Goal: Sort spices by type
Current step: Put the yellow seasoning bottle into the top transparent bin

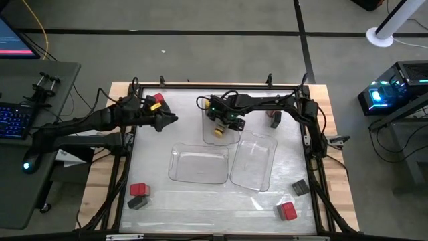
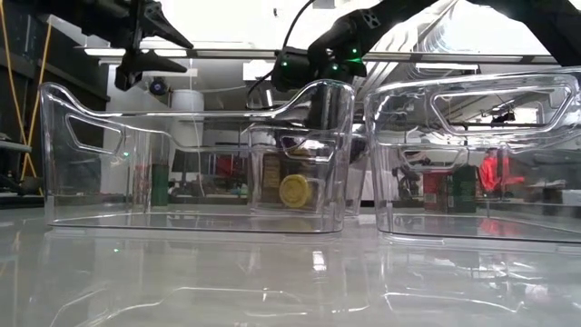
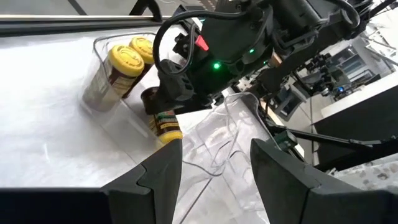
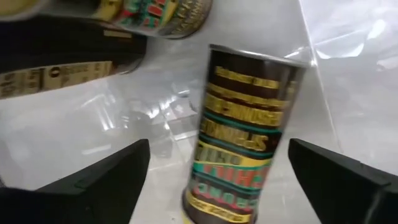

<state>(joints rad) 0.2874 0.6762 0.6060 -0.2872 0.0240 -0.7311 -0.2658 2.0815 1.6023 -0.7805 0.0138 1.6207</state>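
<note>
Surface: white table (image 1: 200, 201), clear trays.
Right hand (image 1: 221, 124): fingers spread around yellow-lidded jar (image 4: 245, 130) inside far tray (image 1: 207, 137).
Left hand (image 3: 214, 163): open, idle.
Handling: light, rigid, slick; pinch mid-body.

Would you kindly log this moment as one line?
right gripper: open over yellow-lidded jar in far tray | left gripper: open, waiting far-left | red spices still outside trays

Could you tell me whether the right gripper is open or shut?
Open: the right gripper has fingers spread wide, either side of a yellow-lidded jar.
</note>
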